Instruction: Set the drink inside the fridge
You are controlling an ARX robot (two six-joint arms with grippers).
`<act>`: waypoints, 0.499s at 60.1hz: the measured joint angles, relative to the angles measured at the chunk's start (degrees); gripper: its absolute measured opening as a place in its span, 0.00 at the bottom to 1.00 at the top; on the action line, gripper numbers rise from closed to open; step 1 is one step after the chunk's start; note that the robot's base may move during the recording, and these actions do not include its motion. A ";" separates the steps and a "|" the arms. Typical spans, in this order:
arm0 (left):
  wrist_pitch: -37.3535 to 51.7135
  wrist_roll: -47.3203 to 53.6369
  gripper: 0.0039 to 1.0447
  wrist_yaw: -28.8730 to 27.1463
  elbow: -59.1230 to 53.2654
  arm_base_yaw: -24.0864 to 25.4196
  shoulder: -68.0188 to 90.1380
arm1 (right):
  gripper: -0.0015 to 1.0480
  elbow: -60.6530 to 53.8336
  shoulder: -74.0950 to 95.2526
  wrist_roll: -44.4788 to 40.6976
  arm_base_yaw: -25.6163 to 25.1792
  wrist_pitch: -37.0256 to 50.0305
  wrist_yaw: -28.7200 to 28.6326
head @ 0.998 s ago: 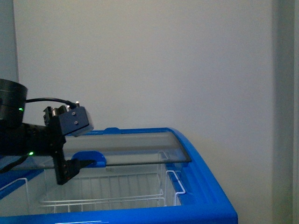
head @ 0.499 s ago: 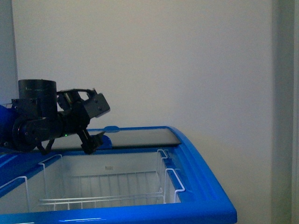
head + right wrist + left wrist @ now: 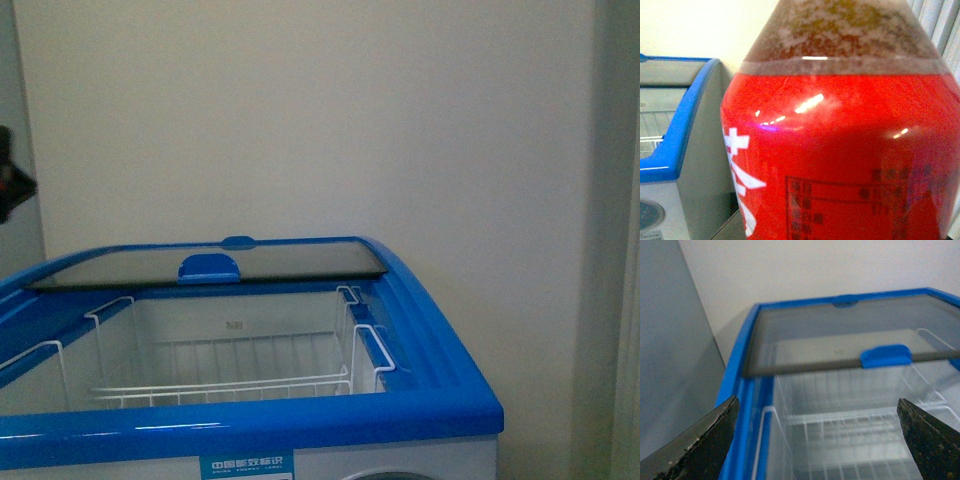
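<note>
The fridge (image 3: 440, 400) is a white chest cooler with a blue rim. Its glass lid (image 3: 200, 262) is slid to the back, and a white wire basket (image 3: 220, 385) shows in the open front. In the left wrist view my left gripper (image 3: 817, 440) is open and empty above the fridge's left rim (image 3: 737, 400), its fingertips (image 3: 710, 435) wide apart over the basket (image 3: 850, 425). The drink (image 3: 840, 150) fills the right wrist view, red label and amber liquid, and my right gripper is shut on it; its fingers are hidden. The fridge's corner (image 3: 680, 130) lies beside it.
A pale wall rises behind the fridge. A dark piece of the left arm (image 3: 10, 190) shows at the front view's left edge. A grey panel (image 3: 675, 340) stands left of the fridge. A blue lid handle (image 3: 210, 266) sits on the glass.
My left arm has pulled away left, almost out of the front view. The glass lid now sits at the back, leaving the front of the fridge open.
</note>
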 joint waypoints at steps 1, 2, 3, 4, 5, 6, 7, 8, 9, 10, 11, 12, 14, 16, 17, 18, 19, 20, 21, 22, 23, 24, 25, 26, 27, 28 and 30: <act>-0.57 -0.79 0.92 0.39 -1.62 0.09 -1.77 | 0.35 0.00 0.00 0.00 0.00 0.00 -0.02; -1.20 -1.60 0.92 0.63 -3.26 0.15 -3.52 | 0.35 0.00 0.00 0.00 0.00 0.00 -0.02; -1.84 -2.73 0.92 1.42 -4.85 0.24 -5.29 | 0.35 0.00 0.00 0.00 0.00 0.00 -0.02; -2.34 -3.37 0.92 1.31 -8.22 0.11 -8.76 | 0.35 0.00 0.00 0.00 0.00 0.00 -0.02; -1.97 -3.48 0.90 0.57 -10.08 -0.20 -10.47 | 0.35 0.00 0.00 0.00 0.00 -0.02 -0.02; -1.33 -3.58 0.89 -0.55 -11.87 -0.50 -12.09 | 0.35 0.00 0.00 0.00 0.00 -0.02 0.00; 0.31 -3.82 0.85 -2.51 -15.67 -1.14 -15.54 | 0.35 0.00 0.00 0.00 0.00 0.00 0.00; 1.01 -3.85 0.84 -3.28 -17.49 -1.40 -17.20 | 0.35 0.00 0.00 0.00 0.00 -0.02 0.04; 1.57 -3.87 0.82 -3.87 -19.26 -1.62 -18.95 | 0.35 0.00 0.00 0.00 -0.04 -0.04 0.00; 1.92 -3.89 0.80 -4.42 -21.03 -1.79 -20.70 | 0.35 0.09 0.11 0.07 -0.20 -0.39 -0.35; 2.03 -3.93 0.77 -4.98 -24.57 -2.19 -24.30 | 0.35 0.37 0.39 0.26 -0.66 -1.38 -1.73; 1.88 -3.96 0.75 -5.11 -26.34 -2.38 -26.18 | 0.35 1.66 0.79 0.39 -1.88 -4.68 -5.73; 0.59 -4.00 0.70 -5.44 -31.58 -2.56 -32.15 | 0.35 3.41 1.42 0.42 -3.41 -8.76 -10.19; -2.27 -4.04 0.63 -5.70 -38.14 -2.67 -40.09 | 0.35 6.67 3.04 0.09 -6.01 -16.46 -18.29; -3.10 -4.09 0.60 -5.81 -41.07 -2.71 -43.67 | 0.35 8.02 3.80 -0.24 -7.19 -19.67 -21.90; -3.45 -4.09 0.57 -5.88 -42.95 -2.75 -46.77 | 0.35 9.11 4.68 -0.70 -8.07 -22.43 -25.35; -3.82 -4.11 0.53 -5.90 -45.68 -2.78 -49.27 | 0.35 10.23 6.51 -1.84 -8.92 -24.65 -29.79; -3.96 -4.13 0.50 -6.16 -47.15 -2.78 -51.19 | 0.35 10.51 7.23 -2.03 -9.07 -24.90 -31.10; -4.13 -4.28 0.35 -6.25 -50.03 -2.75 -55.54 | 0.35 15.98 17.84 -9.14 -9.42 -21.18 -40.02; -4.13 -4.28 0.31 -6.25 -50.23 -2.75 -56.04 | 0.35 17.20 19.71 -11.02 -9.35 -20.39 -40.44; -4.13 -4.28 0.28 -6.23 -50.40 -2.78 -56.50 | 0.35 18.03 21.05 -12.07 -9.31 -19.82 -40.50; -4.15 -4.28 0.26 -6.16 -50.51 -2.80 -56.70 | 0.35 19.76 23.71 -13.68 -9.16 -18.60 -40.46; -4.15 -4.31 0.24 -6.19 -50.60 -2.82 -56.92 | 0.35 20.61 25.05 -15.45 -9.09 -17.99 -40.33; -4.15 -4.31 0.23 -6.19 -50.69 -2.82 -57.11 | 0.35 21.94 27.08 -17.27 -9.03 -17.16 -40.28; -4.17 -4.31 0.21 -6.23 -50.80 -2.80 -57.31 | 0.35 22.40 27.78 -17.90 -9.01 -16.92 -40.30; -4.20 -4.31 0.19 -6.25 -50.88 -2.80 -57.48 | 0.35 23.85 29.81 -19.80 -8.94 -16.24 -40.15; -4.28 -4.31 0.14 -6.25 -51.17 -2.80 -58.03 | 0.35 26.51 33.48 -23.06 -8.72 -15.26 -39.85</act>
